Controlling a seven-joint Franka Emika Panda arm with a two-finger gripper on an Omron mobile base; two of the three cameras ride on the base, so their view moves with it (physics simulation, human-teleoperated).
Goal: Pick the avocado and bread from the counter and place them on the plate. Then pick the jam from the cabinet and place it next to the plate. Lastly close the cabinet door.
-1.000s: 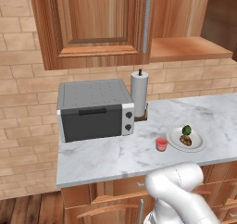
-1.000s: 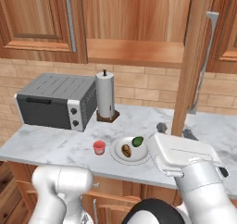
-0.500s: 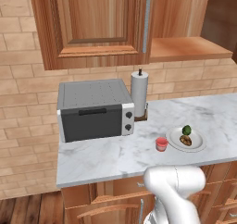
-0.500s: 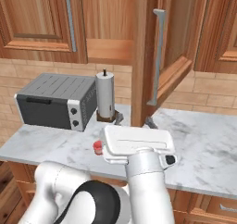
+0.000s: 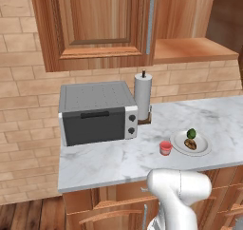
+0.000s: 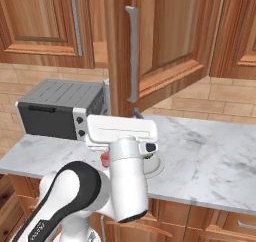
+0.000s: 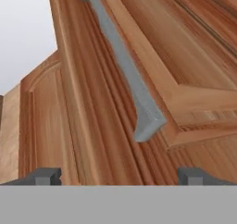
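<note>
We're on the last step, by our read: avocado (image 5: 191, 133) and bread (image 5: 190, 144) sit on the plate (image 5: 201, 149), and the jam (image 5: 165, 148) stands on the counter (image 5: 104, 162) just left of the plate, so what remains is the cabinet door (image 6: 165, 41).

Landmark is the door handle (image 7: 125, 61), a grey bar. In the hand view it runs lengthwise up and away from us, along the door's edge stile, its near end straight ahead and above the midpoint of the gripper (image 7: 119, 177). Both fingertips (image 7: 44, 176) are spread wide, one to either side of the handle's line, nothing between them. The pincer is empty and well open. We can't tell whether the tips touch the wood.

In the right base view the door stands partly swung out over the counter, handle vertical, with the hand just below and in front of the handle's lower end. The plate is partly hidden behind the hand there.

Our judgement: the move hinges on pushing the door face beside the handle, toward the cabinet (image 5: 95, 29), not on gripping anything.
</note>
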